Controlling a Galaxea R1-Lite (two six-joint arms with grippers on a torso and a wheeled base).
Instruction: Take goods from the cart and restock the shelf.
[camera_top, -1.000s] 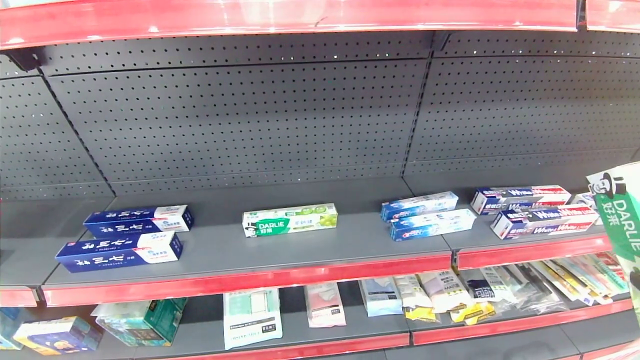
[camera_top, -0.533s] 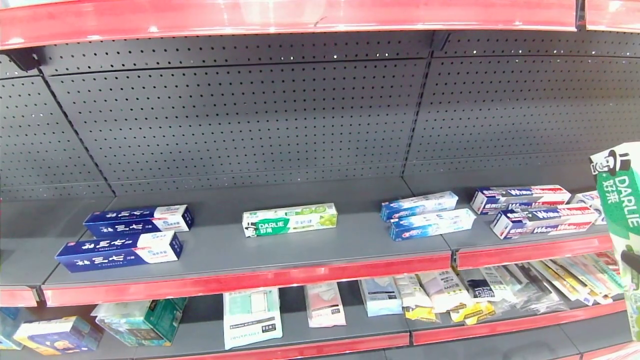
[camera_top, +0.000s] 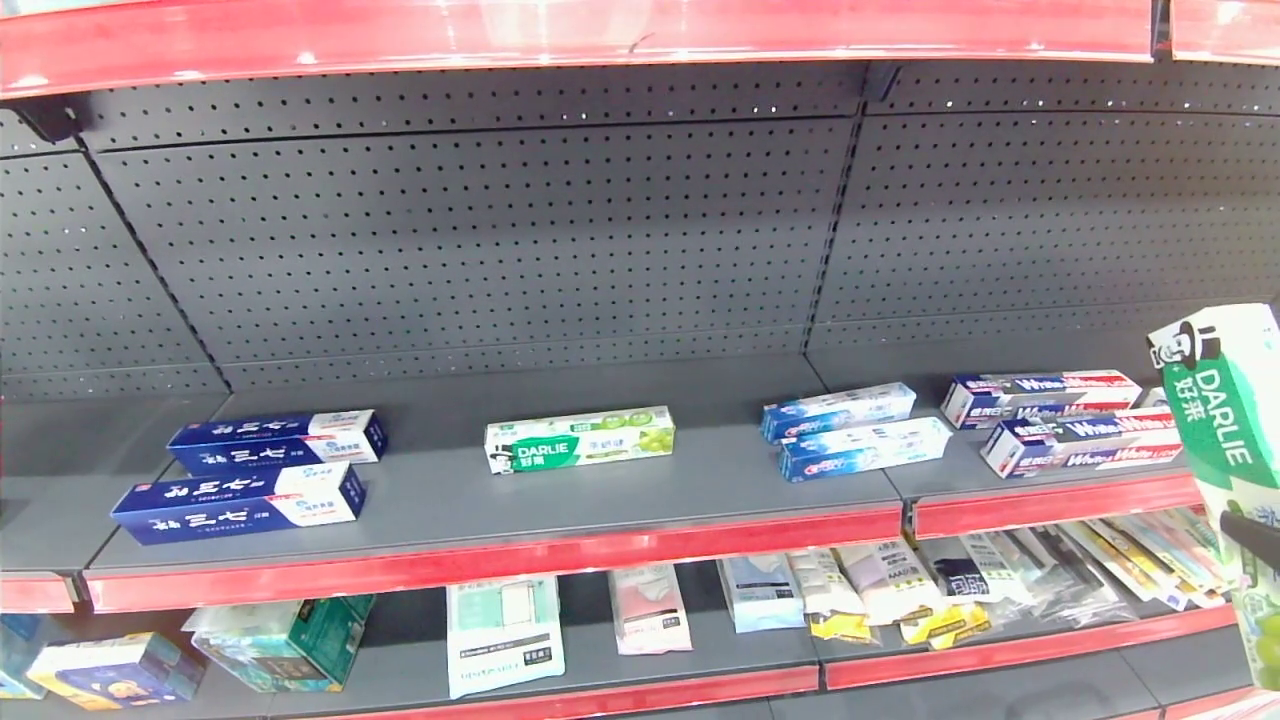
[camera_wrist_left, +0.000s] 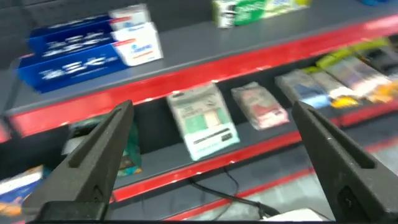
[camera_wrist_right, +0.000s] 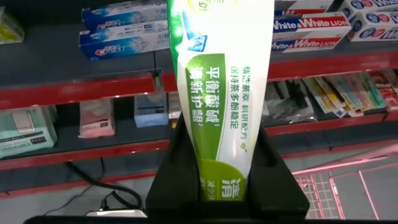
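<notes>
At the right edge of the head view, a green and white toothpaste box (camera_top: 1222, 430) stands upright in front of the shelf's right bay. My right gripper (camera_wrist_right: 222, 129) is shut on its lower half; the same box (camera_wrist_right: 219, 68) rises from between the black fingers. A matching green box (camera_top: 579, 438) lies flat mid-shelf on the grey middle shelf (camera_top: 600, 505). My left gripper (camera_wrist_left: 212, 109) hangs open and holds nothing, low in front of the lower shelf.
Two dark blue boxes (camera_top: 277, 440) lie at shelf left, two light blue ones (camera_top: 865, 448) right of centre, and white-red ones (camera_top: 1085, 440) far right. Pouches and packets (camera_top: 505, 630) fill the lower shelf. Red cart wire (camera_wrist_right: 348, 193) shows below.
The held green box has shifted left, further into the head view. The goods on the shelf have not moved.
</notes>
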